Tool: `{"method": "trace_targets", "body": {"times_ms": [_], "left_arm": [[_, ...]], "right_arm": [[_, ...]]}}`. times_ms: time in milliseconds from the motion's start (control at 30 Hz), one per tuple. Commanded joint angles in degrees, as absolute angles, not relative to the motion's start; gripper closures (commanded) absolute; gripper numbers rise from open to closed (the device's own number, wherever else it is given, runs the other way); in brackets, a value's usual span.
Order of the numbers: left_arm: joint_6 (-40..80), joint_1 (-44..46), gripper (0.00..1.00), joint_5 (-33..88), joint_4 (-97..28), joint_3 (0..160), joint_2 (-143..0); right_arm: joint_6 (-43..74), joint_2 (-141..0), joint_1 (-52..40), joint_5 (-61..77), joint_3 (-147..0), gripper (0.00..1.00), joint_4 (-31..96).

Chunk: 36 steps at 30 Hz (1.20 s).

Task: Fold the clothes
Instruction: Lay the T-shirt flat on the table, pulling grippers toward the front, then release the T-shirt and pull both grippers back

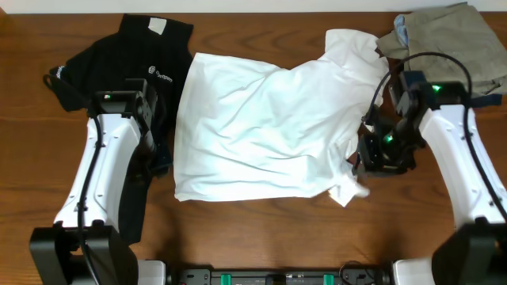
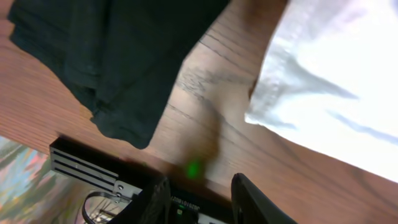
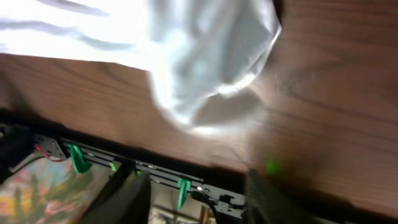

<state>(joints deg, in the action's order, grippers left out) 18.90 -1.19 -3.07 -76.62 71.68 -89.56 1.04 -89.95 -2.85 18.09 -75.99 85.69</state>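
The wooden table (image 1: 261,237) carries everything, and the white T-shirt (image 1: 261,131) in its middle is the biggest thing on it. The T-shirt lies flat but rumpled. Its left edge is fairly straight, and a loose sleeve (image 1: 348,192) sticks out at its lower right corner. It looks at most partly folded, with the sleeves not yet tucked in, so most of its folding is probably left.

The black shirt (image 1: 150,55) lies just left of the T-shirt, spread out with its white chest logo (image 1: 162,77) facing up. It looks unfolded, so it would be the second job. A khaki stack (image 1: 451,39) of garments sits just beyond the T-shirt's upper right corner and is not part of the work.

The left arm (image 1: 99,174) reaches in over the black shirt, left of the T-shirt. The right arm (image 1: 459,158) comes in at the T-shirt's right edge.

The left gripper (image 2: 199,180) hovers over bare wood between the two shirts, fingers apart and empty. The right gripper (image 3: 196,180) hangs beside the loose sleeve with its jaws spread, holding nothing.

The left arm hides the lower part of the black shirt. No print shows on the T-shirt. Both wrist views are blurred, so the cloth layers are hard to count.
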Motion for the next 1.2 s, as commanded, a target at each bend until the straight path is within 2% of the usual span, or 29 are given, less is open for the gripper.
{"method": "trace_targets", "body": {"times_ms": [0, 100, 267, 400, 500, 667, 900, 1067, 1167], "left_arm": [[20.4, -3.3, 0.65, -4.7, -75.9, 71.5, -88.0], [20.4, -4.4, 0.65, -4.7, -74.7, 71.5, -87.5], [20.4, -4.6, 0.64, -4.5, -71.7, 71.5, -87.5], [20.4, -4.6, 0.64, -4.4, -69.6, 71.5, -87.5], [20.4, -4.6, 0.64, -4.5, -68.9, 71.5, -87.5], [20.2, -4.6, 0.64, -4.5, -68.2, 71.5, -87.5], [20.3, -4.6, 0.64, -4.5, -68.2, 71.5, -87.5], [20.2, -4.6, 0.64, -4.5, -68.2, 71.5, -87.5], [20.2, -4.6, 0.64, -4.5, -68.2, 71.5, -87.5]], "right_arm": [[4.6, -86.4, -2.8, 17.1, -75.8, 0.42, 85.6], [10.9, -84.8, -2.7, 12.1, -75.6, 0.37, 85.3], [19.0, -84.3, -2.5, 5.9, -71.6, 0.41, 81.5], [21.9, -84.3, -2.5, 6.0, -64.8, 0.51, 74.0], [23.7, -84.3, -2.5, 6.0, -59.5, 0.64, 67.7], [25.3, -84.3, -2.5, 7.6, -52.3, 0.7, 56.4], [25.9, -84.4, -2.6, 13.6, -43.5, 0.71, 41.4], [26.3, -84.5, -2.7, 14.5, -39.5, 0.71, 36.9], [26.3, -84.5, -2.7, 15.4, -38.3, 0.66, 35.4]]}}
